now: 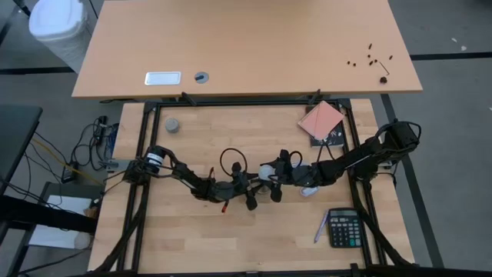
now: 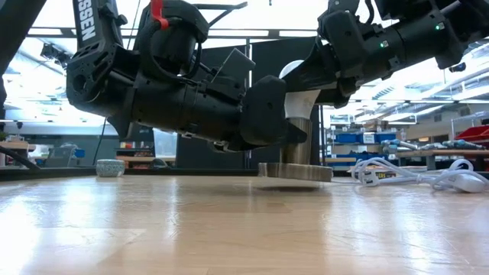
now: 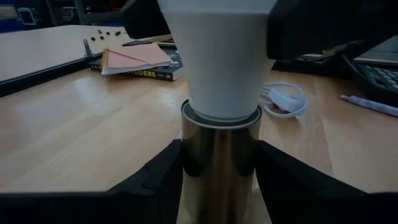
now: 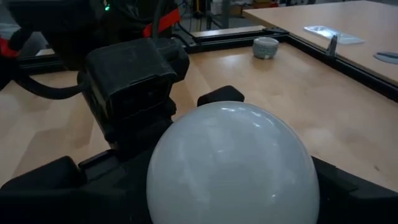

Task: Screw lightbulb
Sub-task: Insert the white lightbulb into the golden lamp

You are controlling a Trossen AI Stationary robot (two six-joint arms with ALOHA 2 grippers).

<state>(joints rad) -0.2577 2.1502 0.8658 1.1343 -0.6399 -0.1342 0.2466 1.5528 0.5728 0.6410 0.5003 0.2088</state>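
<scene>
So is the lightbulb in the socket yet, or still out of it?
In. The lightbulb stands upright, its narrow end inside the rim of the metal socket. How far it is threaded, cannot tell.

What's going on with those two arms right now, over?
Left end effector clamped on metal socket. Right end effector gripping lightbulb, bulb seated in socket mouth. White cord lies beside, nothing blocking.

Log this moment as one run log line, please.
left gripper: shut on shiny metal cylindrical socket | right gripper: shut on white glossy pear-shaped lightbulb | bulb base seated in socket top
</scene>
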